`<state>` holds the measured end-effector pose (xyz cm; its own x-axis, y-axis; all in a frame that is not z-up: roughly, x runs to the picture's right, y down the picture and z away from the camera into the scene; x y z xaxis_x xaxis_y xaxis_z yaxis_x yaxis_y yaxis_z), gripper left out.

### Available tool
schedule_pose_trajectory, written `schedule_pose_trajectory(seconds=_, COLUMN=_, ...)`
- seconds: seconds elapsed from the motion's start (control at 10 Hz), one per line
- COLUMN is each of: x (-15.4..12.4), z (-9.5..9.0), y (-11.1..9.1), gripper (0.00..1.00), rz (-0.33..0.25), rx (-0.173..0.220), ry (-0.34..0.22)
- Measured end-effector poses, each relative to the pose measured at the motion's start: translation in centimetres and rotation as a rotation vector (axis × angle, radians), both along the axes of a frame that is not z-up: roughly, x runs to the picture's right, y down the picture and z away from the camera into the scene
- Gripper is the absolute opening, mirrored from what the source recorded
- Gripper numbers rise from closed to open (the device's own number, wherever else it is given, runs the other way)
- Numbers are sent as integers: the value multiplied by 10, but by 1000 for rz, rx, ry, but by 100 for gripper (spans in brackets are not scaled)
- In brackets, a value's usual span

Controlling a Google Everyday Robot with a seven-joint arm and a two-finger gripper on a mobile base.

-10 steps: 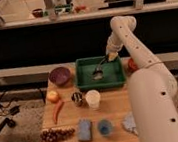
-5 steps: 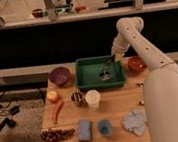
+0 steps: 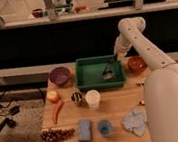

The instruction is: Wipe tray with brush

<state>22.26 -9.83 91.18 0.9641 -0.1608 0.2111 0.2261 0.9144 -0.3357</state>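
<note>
The gripper (image 3: 114, 57) hangs over the green tray (image 3: 89, 74), pinching the brush (image 3: 107, 72), whose bristles touch the tray floor just below it. The wooden bench (image 3: 116, 105) lies underneath, with a dark wall behind.

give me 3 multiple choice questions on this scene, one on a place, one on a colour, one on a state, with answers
1. Where is the tool?
A) over the purple bowl
B) over the right part of the tray
C) over the sponge

2. What colour is the tray?
A) red
B) white
C) green

3. What state is the brush in?
A) held by the tool, head down in the tray
B) lying beside the carrot
C) standing in the cup

Answers:
1 B, the tool hangs above the tray's right end.
2 C, its walls and floor are green.
3 A, the brush reaches from the tool down into the tray.
</note>
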Motion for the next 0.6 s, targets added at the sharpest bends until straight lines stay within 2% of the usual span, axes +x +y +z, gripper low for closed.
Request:
schedule_pose_trajectory(seconds=0.4, x=15, z=15, y=-15, gripper=9, rz=64, rx=105, ry=48)
schedule_pose_trajectory(seconds=0.6, x=22, z=25, y=-25, gripper=9, rz=96, rx=140, ry=63)
